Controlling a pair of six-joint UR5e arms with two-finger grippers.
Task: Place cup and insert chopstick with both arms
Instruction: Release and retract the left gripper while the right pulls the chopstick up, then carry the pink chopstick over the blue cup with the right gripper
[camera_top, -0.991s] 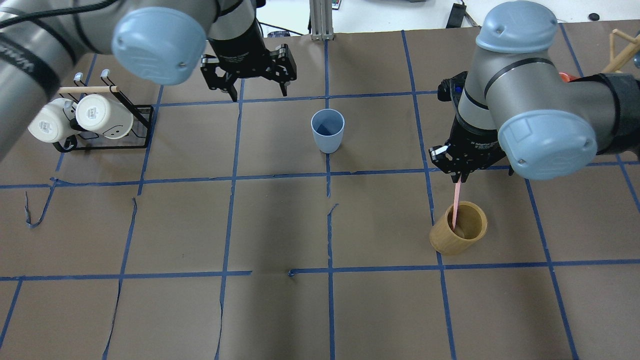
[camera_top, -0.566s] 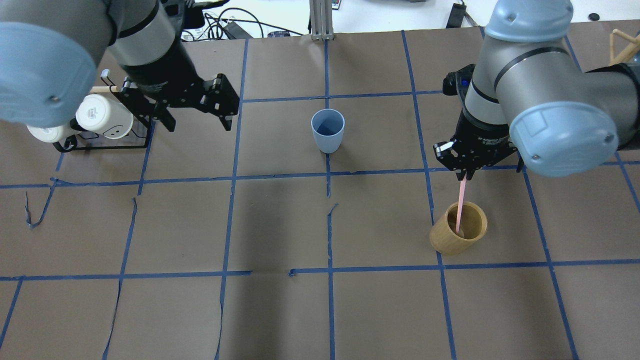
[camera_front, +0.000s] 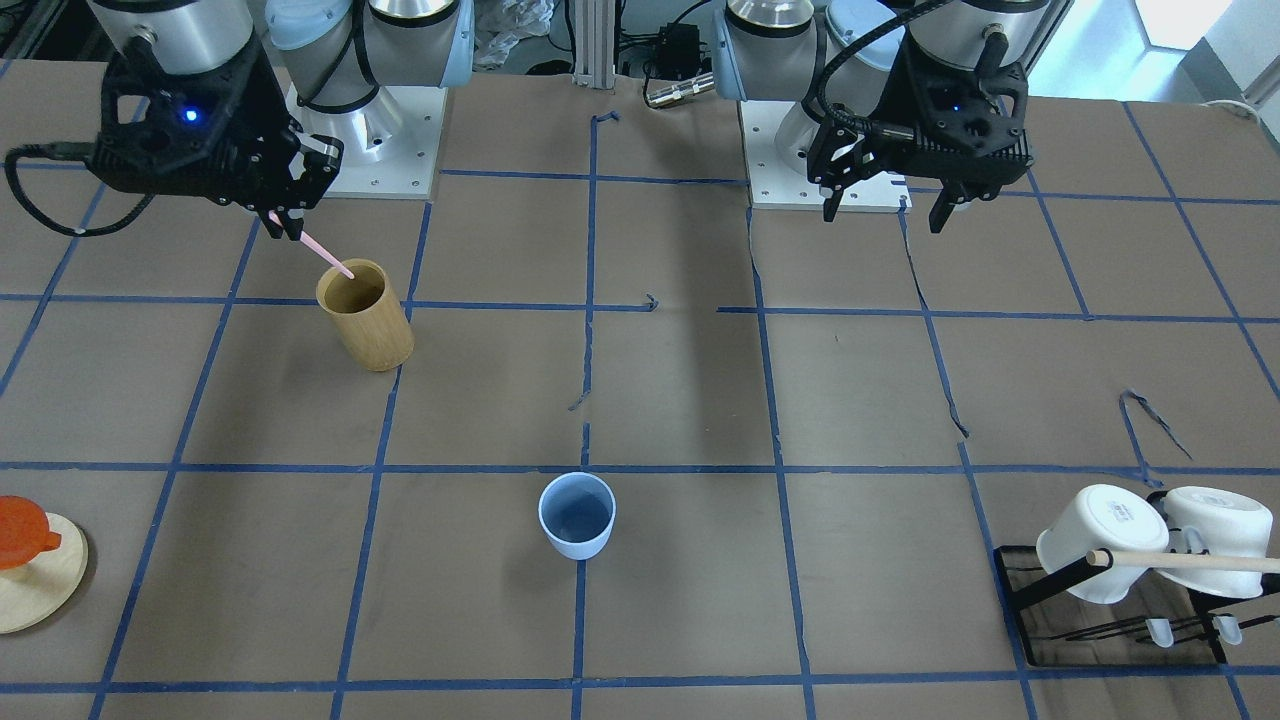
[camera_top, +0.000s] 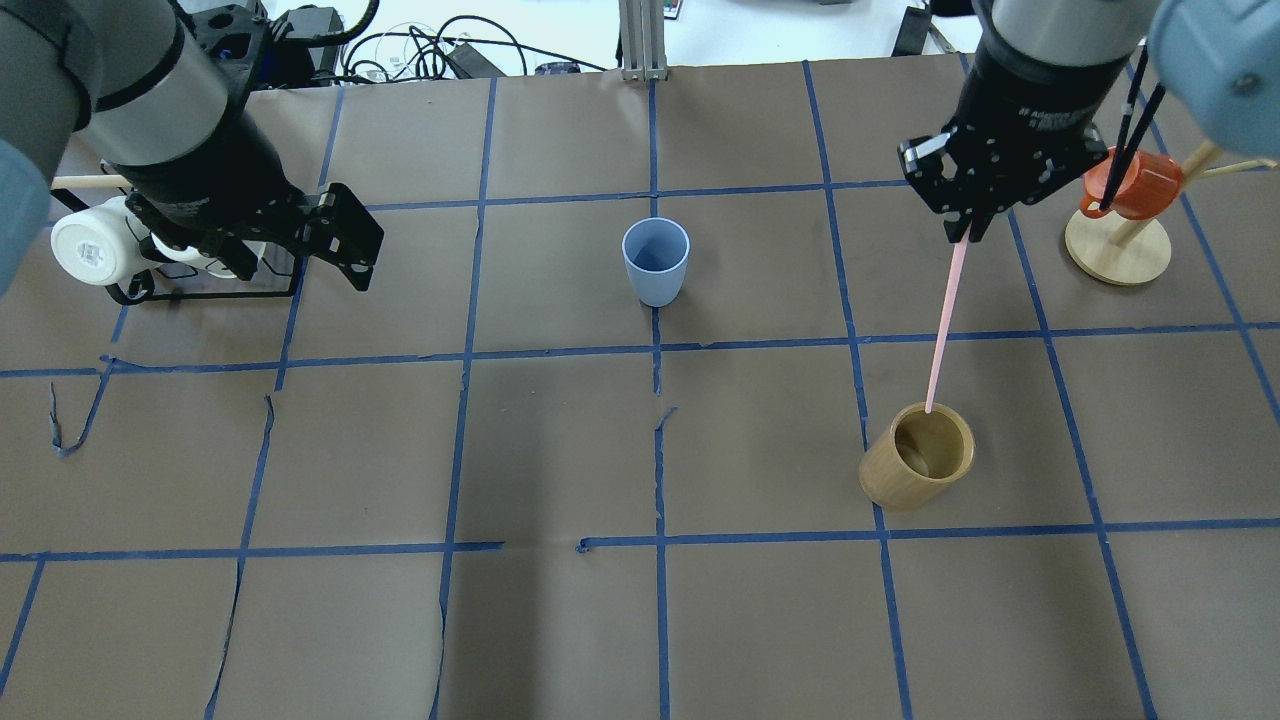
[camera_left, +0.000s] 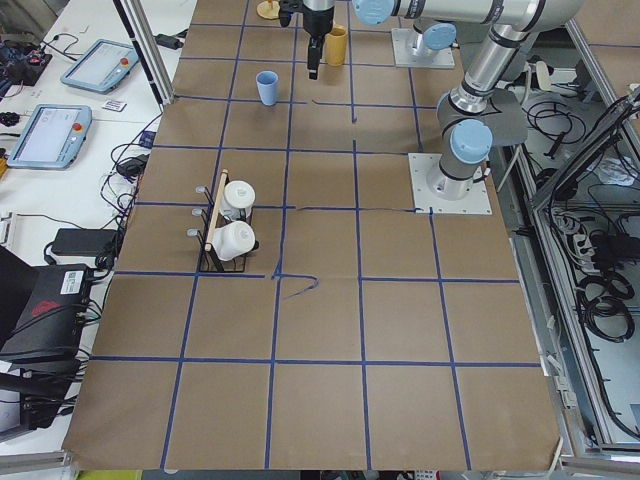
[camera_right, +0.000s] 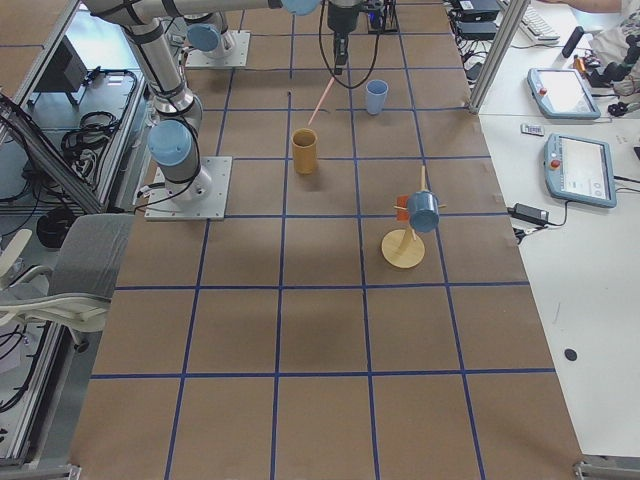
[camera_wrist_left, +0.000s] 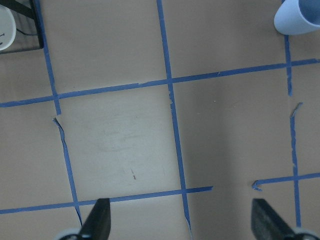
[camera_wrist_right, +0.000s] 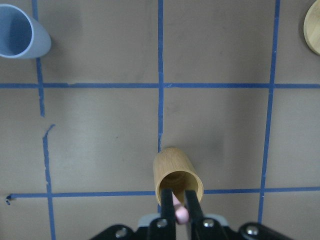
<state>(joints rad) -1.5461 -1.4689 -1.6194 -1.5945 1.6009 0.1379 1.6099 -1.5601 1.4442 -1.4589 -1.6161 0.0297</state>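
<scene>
The light blue cup (camera_top: 655, 262) stands upright and empty near the table's middle; it also shows in the front view (camera_front: 577, 515). My right gripper (camera_top: 968, 235) is shut on the top end of a pale pink chopstick (camera_top: 946, 325). The stick hangs slanted, its lower tip at the rim of the tan bamboo cylinder (camera_top: 915, 465). The right wrist view shows the pink stick (camera_wrist_right: 181, 212) pinched between the fingers above the cylinder (camera_wrist_right: 175, 172). My left gripper (camera_top: 300, 270) is open and empty, left of the cup and beside the mug rack; the left wrist view shows the cup (camera_wrist_left: 300, 17) far off.
A black rack (camera_top: 200, 293) with white mugs (camera_top: 90, 250) and a wooden rod stands at the far left. An orange mug (camera_top: 1125, 185) hangs on a wooden stand at the far right. Blue tape lines grid the brown table.
My right gripper has risen and moved back, drawing the chopstick up until its tip is at the bamboo cylinder's rim. My left gripper has swung left, away from the cup toward the mug rack.
</scene>
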